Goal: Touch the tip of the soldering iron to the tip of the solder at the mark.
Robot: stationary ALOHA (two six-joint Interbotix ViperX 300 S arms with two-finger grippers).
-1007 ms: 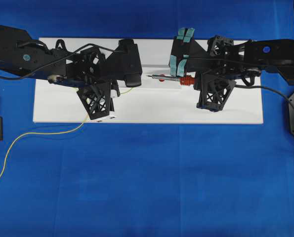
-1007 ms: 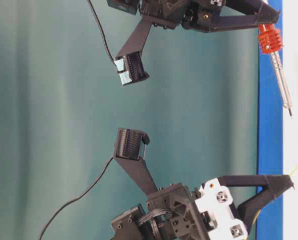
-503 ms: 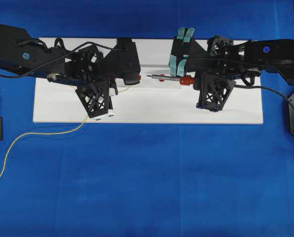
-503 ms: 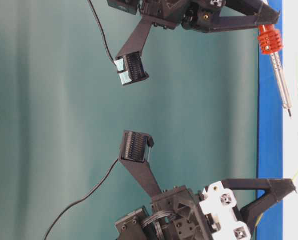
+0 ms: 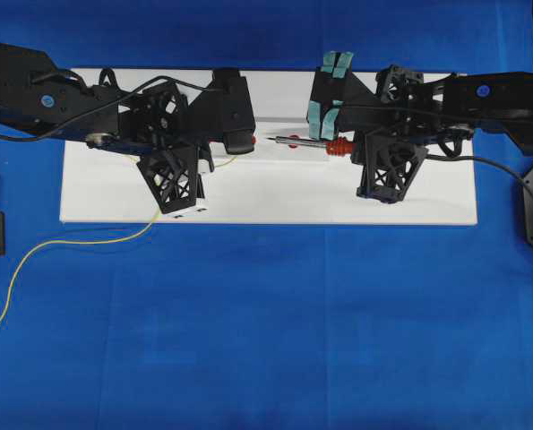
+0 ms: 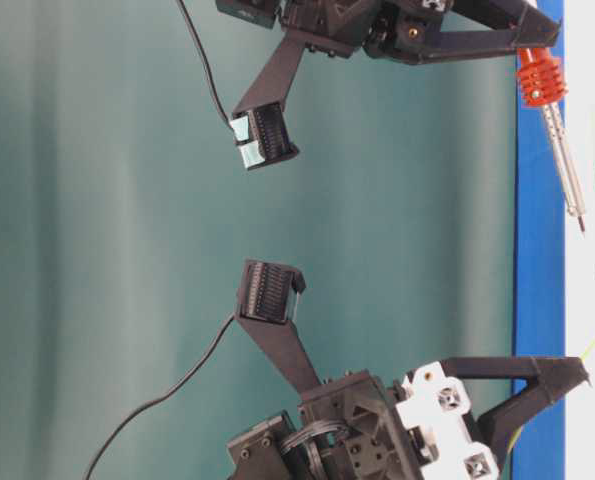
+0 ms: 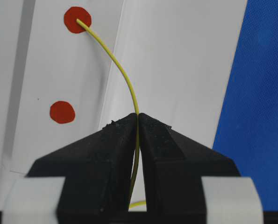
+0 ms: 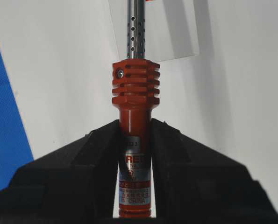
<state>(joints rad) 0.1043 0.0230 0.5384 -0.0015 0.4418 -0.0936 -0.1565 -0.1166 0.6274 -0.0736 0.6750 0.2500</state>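
The left arm has edged its wire tip toward the middle red mark [image 7: 77, 19] since a second ago; the right has barely shifted. On the left, the left gripper [image 7: 138, 122] is clamped narrow on the solder [image 7: 124, 77], whose yellow end now rests on that mark on the white board [image 5: 266, 199]. To the right, the right gripper [image 8: 135, 128] pinches the soldering iron [image 8: 135, 100] by its handle, shaft pointing leftward along the board, tip short of the wire. Nothing stands between them.
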